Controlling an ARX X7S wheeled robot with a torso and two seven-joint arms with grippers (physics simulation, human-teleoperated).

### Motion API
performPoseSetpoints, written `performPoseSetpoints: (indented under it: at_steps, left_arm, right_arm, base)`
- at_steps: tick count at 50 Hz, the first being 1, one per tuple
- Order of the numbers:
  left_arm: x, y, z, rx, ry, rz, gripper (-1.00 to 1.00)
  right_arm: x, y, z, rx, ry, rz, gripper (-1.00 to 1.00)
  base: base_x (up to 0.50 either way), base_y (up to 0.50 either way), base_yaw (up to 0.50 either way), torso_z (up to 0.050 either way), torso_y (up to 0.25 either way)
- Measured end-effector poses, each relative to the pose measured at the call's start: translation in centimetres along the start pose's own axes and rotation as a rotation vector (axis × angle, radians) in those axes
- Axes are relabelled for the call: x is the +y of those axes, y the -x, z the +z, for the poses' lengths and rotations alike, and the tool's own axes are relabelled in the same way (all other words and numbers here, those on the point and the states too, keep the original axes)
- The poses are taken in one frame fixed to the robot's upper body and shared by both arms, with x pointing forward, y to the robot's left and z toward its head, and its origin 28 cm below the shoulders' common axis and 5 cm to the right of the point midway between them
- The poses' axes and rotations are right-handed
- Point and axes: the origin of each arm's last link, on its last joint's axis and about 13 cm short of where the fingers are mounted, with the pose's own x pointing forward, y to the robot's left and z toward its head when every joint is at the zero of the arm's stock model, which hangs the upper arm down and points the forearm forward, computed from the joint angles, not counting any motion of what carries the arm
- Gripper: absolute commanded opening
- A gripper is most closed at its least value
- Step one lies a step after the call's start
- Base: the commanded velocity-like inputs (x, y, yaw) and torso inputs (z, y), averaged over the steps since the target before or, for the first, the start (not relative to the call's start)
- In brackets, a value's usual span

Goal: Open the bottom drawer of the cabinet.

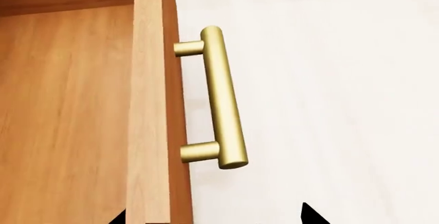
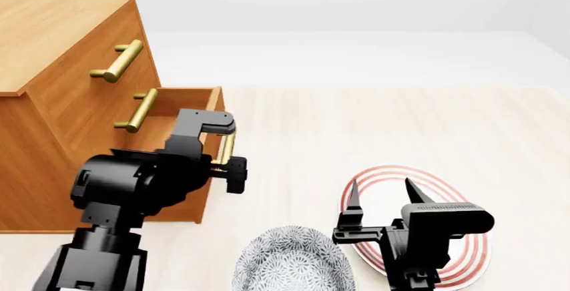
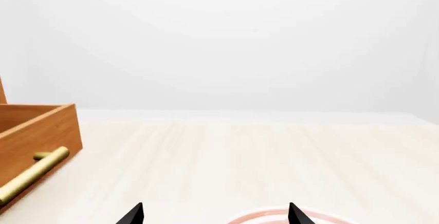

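The cabinet (image 2: 53,71) stands at the left in the head view, its two upper drawers shut. The bottom drawer (image 2: 183,101) is pulled out, and its inside shows. In the left wrist view its front panel (image 1: 151,106) runs edge-on with the gold handle (image 1: 223,100) beside it. My left gripper (image 1: 216,215) is open and holds nothing. One fingertip is on the inner side of the drawer front and the other is out past the handle, which lies just ahead of the tips. My right gripper (image 2: 381,194) is open and empty above the plate. The drawer also shows in the right wrist view (image 3: 38,126).
A white plate with red rings (image 2: 463,251) lies on the pale floor under my right gripper. A grey patterned bowl (image 2: 290,264) sits at the front middle. My left arm (image 2: 143,184) covers the middle part of the drawer front.
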Motion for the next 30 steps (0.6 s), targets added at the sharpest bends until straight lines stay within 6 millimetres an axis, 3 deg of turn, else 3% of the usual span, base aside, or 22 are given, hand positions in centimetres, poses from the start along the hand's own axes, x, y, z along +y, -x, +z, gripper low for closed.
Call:
performPoseSetpoints:
  at_steps: [30]
  left_arm:
    - [-3.1,-0.7,0.2,0.003,-0.055,-0.119,1.00]
  right_arm:
    - [-0.4,0.4,0.1,-0.005,-0.005,-0.011,1.00]
  base:
    - [0.00,0.00,0.00,0.000,0.000]
